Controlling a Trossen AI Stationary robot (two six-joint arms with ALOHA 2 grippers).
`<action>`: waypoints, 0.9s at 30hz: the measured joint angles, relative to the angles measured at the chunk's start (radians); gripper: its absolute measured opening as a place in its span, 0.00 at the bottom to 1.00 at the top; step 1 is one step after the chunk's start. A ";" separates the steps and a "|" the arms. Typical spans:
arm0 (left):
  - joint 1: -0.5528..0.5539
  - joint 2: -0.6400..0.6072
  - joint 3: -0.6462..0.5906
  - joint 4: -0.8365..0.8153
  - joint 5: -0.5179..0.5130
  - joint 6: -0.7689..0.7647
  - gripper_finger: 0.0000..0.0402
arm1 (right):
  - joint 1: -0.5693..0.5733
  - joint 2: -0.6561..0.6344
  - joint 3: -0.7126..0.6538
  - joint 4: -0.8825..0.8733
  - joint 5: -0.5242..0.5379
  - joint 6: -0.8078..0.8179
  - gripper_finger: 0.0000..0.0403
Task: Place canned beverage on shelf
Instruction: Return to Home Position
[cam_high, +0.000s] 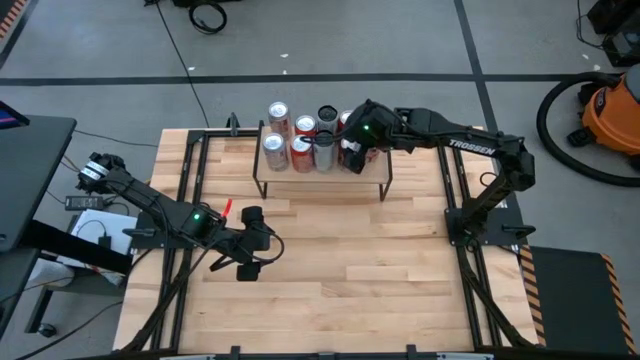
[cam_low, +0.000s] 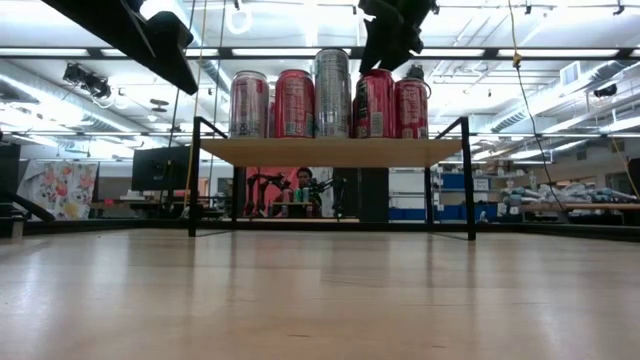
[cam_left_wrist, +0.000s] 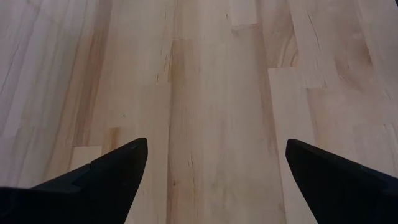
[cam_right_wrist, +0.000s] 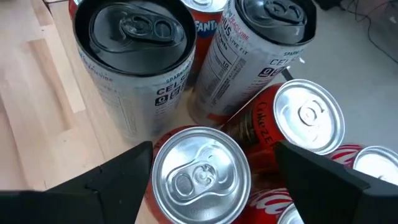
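On the shelf (cam_low: 330, 152), toward the far side of the worktop (cam_high: 340, 270), the cans (cam_low: 294, 103) stand close-packed. The right gripper (cam_right_wrist: 212, 155) hangs just above a red can (cam_right_wrist: 198, 173), fingers spread wide and gripping nothing. To retire cleanly, rise straight up until the fingertips clear the can tops, and only then swing back, because the neighbouring cans leave little margin. The left gripper (cam_high: 250, 245) hovers over bare worktop, fingers apart. From above, the right gripper hides the cans beneath it. The level view cuts that arm off at the top, and front cans mask those behind.
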 joint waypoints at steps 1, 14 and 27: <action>0.000 0.000 0.000 0.000 0.000 0.000 0.98 | 0.000 0.000 0.000 -0.004 -0.004 0.005 0.85; 0.000 0.000 0.000 0.000 0.000 -0.001 0.98 | -0.019 -0.001 -0.015 -0.023 -0.074 0.026 0.70; 0.000 0.000 0.000 0.001 0.000 -0.007 0.98 | -0.100 -0.002 -0.015 0.017 -0.286 -0.298 0.66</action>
